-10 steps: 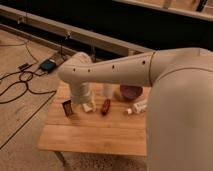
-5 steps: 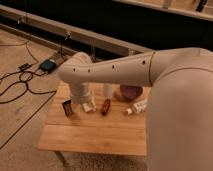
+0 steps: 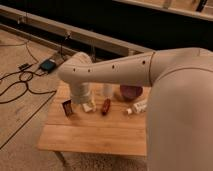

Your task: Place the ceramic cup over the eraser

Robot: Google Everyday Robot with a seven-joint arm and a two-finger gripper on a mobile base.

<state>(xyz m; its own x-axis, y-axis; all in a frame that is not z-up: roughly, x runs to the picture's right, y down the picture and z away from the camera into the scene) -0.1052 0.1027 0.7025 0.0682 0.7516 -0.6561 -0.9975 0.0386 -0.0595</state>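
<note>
The ceramic cup [image 3: 108, 90] is small and white. It stands upright near the back of the wooden table [image 3: 95, 135], partly behind my arm. The eraser [image 3: 67, 107], a small dark block with reddish markings, stands near the table's left edge. My arm reaches in from the right, bends at the elbow and points down. The gripper [image 3: 85, 101] hangs well above the table between the eraser and the cup, to the cup's front left, mostly hidden by the wrist. I see nothing held in it.
A flat white block [image 3: 89, 107] lies below the gripper. A reddish-brown oblong thing [image 3: 105, 106] lies to its right. A dark maroon bowl [image 3: 131, 92] and a small white object [image 3: 139, 106] sit further right. Cables [image 3: 20, 82] run over the floor at left.
</note>
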